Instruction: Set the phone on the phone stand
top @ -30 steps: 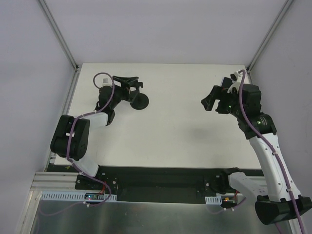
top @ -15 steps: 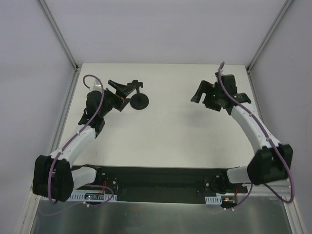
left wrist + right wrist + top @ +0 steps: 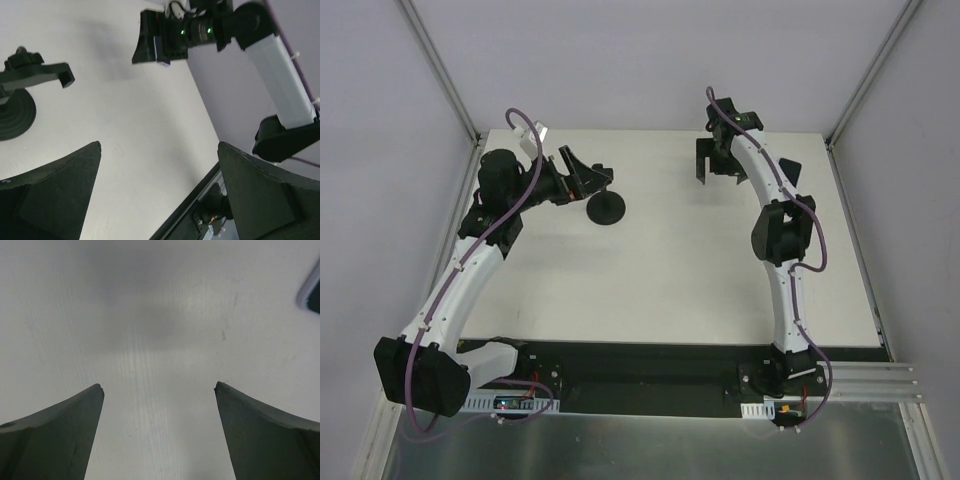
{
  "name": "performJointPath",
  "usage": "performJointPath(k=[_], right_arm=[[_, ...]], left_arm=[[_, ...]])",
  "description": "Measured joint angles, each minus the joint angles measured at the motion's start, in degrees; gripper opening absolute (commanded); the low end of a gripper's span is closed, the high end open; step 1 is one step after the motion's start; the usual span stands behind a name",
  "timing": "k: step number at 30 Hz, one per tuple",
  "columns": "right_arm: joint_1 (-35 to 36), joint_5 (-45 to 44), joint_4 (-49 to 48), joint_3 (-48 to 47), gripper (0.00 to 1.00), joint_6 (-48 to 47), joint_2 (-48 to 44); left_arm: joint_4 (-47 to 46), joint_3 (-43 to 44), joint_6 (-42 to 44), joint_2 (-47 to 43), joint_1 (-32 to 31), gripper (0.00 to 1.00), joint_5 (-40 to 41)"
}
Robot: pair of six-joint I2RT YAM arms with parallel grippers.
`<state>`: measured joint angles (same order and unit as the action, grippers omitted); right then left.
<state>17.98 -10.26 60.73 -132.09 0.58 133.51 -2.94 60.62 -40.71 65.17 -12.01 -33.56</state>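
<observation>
- Top view: compared with a second ago, the left gripper (image 3: 575, 172) is raised just left of the matte-black phone stand (image 3: 607, 208), and the right gripper (image 3: 717, 163) is shifted to the far edge. The phone (image 3: 788, 172) is laid far right on the white table (image 3: 670, 270).
- Left wrist: the left gripper (image 3: 159, 145) is spread wide, with nothing held. The stand's disc base (image 3: 12, 114) is seen at left.
- Right wrist: the right gripper (image 3: 159, 386) is equally wide and empty. The phone's pale-edged corner (image 3: 314, 292) is glimpsed.

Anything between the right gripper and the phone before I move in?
Nothing visible does. The right gripper is open over bare table, and the phone shows only a corner at the wrist view's right edge, with clear surface between.
</observation>
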Motion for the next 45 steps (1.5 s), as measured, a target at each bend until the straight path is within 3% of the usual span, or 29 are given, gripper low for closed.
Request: performJointPath(k=[3,5,7,11,18,22,31,45], right_arm=[[-1.9,-3.2,5.1,-10.8,0.96,-3.5,5.5],[-3.8,-4.4,7.6,-11.7,0.96,-3.9,5.7],[-5.9,-4.4,7.2,-7.5,0.96,-3.8,3.1],[-10.1,-0.6,2.7,9.6,0.96,-1.4,-7.6],[-14.0,5.7,-9.0,9.9,0.96,10.4,-12.6],[-15.5,5.0,-15.7,10.0,0.96,17.5,-10.5],[-18.2,-8.6,-32.8,18.5,0.96,26.1,-6.6],[-24.8,-10.3,-34.0,8.5,0.96,29.8,8.4]], left_arm=[[3.5,-0.3,3.5,0.1,0.0,0.99,-1.5],[5.1,-0.9,4.9,0.1,0.1,0.99,-2.4],[6.1,-1.7,6.0,-0.2,0.1,0.99,-2.6],[7.1,-2.4,7.4,-0.5,0.1,0.99,-3.4],[7.1,-2.6,7.5,-0.5,0.1,0.99,-5.0],[7.0,-3.3,7.5,-0.5,0.1,0.99,-5.0],[6.7,-4.0,7.6,-0.2,0.1,0.99,-5.1],[6.5,-4.2,7.5,2.6,0.1,0.99,-6.4]])
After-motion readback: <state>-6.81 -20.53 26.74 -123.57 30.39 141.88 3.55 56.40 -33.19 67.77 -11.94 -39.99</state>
